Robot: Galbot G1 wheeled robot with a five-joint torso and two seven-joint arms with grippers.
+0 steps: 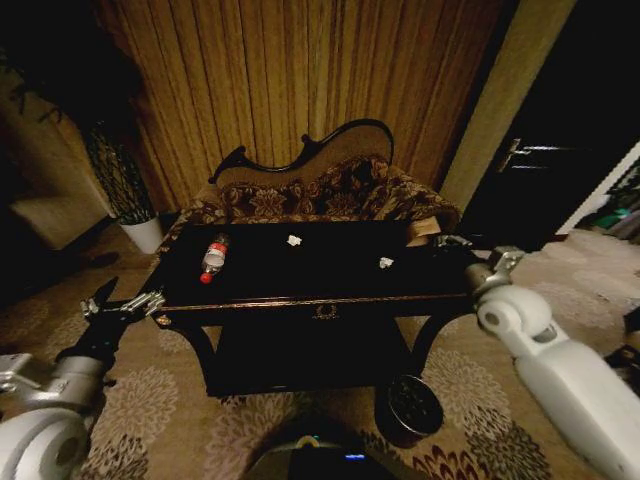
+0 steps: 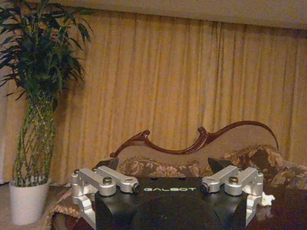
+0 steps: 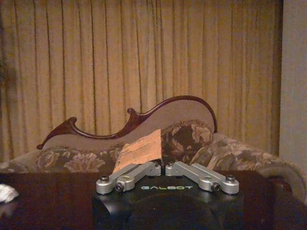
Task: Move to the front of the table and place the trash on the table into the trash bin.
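The black table (image 1: 300, 303) with gold trim stands right before me. On its top lie a clear bottle (image 1: 213, 258) with a red cap at the left, one white scrap (image 1: 294, 240) near the back and another scrap (image 1: 386, 263) at the right. The round dark trash bin (image 1: 413, 405) stands on the carpet by the table's front right leg. My left gripper (image 1: 125, 303) hovers open off the table's front left corner, its jaws spread wide in the left wrist view (image 2: 163, 165). My right gripper (image 1: 452, 243) is shut on a tan cardboard piece above the table's right end (image 3: 163, 167).
A carved patterned sofa (image 1: 320, 195) backs the table, with curtains behind it. A tall plant in a white pot (image 1: 143, 234) stands at the far left. The tan cardboard piece (image 3: 139, 149) is held in my right gripper above the table's right end. Patterned carpet surrounds the table.
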